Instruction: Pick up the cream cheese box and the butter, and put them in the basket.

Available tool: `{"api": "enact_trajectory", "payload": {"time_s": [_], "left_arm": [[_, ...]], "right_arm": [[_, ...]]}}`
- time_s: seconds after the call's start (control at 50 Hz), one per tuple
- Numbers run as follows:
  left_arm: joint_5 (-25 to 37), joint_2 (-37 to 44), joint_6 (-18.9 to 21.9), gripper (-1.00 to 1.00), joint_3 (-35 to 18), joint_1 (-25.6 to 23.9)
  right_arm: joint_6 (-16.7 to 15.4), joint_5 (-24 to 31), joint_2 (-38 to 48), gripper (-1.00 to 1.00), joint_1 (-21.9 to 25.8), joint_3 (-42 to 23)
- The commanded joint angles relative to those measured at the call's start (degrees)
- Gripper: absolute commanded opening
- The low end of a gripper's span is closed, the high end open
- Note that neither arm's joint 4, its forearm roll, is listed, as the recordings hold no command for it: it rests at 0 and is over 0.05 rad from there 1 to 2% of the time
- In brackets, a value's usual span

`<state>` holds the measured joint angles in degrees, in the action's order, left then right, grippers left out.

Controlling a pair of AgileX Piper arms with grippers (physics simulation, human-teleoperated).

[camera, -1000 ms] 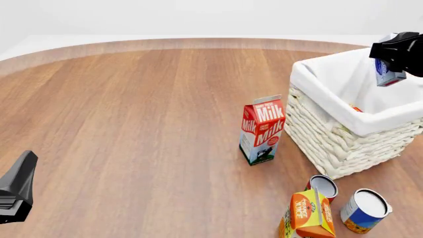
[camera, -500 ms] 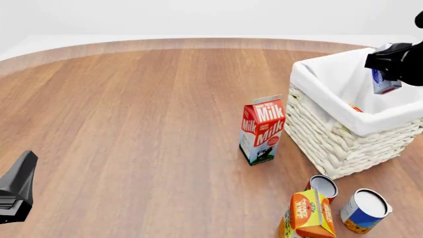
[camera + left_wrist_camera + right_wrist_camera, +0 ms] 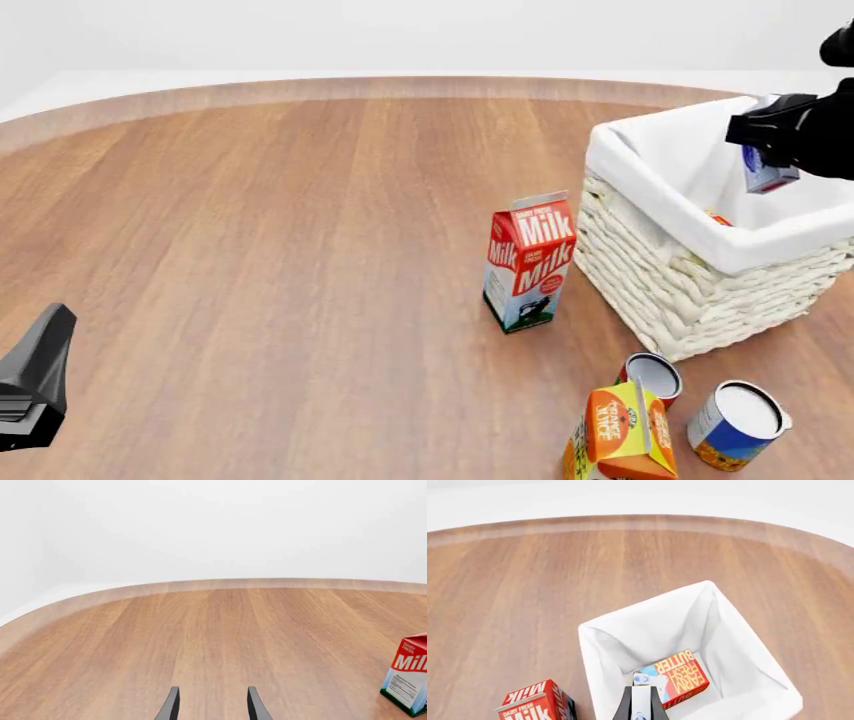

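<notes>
Butter [image 3: 675, 678] already in basket [image 3: 667, 262], lying flat on lining. Cream cheese box [image 3: 770, 170] clamped in right gripper [image 3: 790, 135], hanging over basket at 2 o'clock from milk carton [image 3: 530, 262]. Right: lower, release. Left gripper [image 3: 211, 707] apart, holding nothing, idle.

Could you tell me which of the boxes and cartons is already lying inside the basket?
The butter, red with yellow lettering, lies flat on the basket's lining. The milk carton and the orange juice carton stand outside on the table.

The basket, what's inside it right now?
The butter lies on the basket's white lining. The right gripper holds the cream cheese box above it, hiding part of the floor.
</notes>
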<state>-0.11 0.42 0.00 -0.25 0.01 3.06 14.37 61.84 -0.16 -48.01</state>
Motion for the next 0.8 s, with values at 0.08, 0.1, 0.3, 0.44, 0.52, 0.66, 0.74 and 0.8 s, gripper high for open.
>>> {"api": "enact_trajectory", "payload": {"time_s": [0.08,0.1,0.3,0.44,0.52,0.66,0.74,0.8], "left_arm": [[0.0,0.0,0.0,1.0,0.0,-0.01],[0.0,0.0,0.0,1.0,0.0,-0.01],[0.0,0.01,-0.01,1.0,0.0,0.0],[0.0,0.0,-0.01,1.0,0.0,0.0],[0.0,0.01,0.0,1.0,0.0,-0.01],[0.0,0.01,0.0,1.0,0.0,-0.01],[0.0,0.0,-0.01,1.0,0.0,-0.01],[0.0,0.0,0.0,1.0,0.0,0.0]], "right_arm": [[0.1,-2.36,3.05,-1.0,0.17,-0.24],[0.1,-2.37,3.05,-1.0,0.17,-0.24],[-0.33,-3.44,4.51,-1.0,-0.51,0.01],[-0.4,-4.02,5.05,-1.0,-0.89,0.39],[-0.6,-3.77,5.45,-1.0,-0.79,0.11],[-0.72,-4.32,6.07,-1.0,-0.87,0.46],[-0.79,-5.36,6.66,-1.0,-0.93,1.25],[-0.88,-5.73,7.19,-1.0,-1.05,1.4]]}}
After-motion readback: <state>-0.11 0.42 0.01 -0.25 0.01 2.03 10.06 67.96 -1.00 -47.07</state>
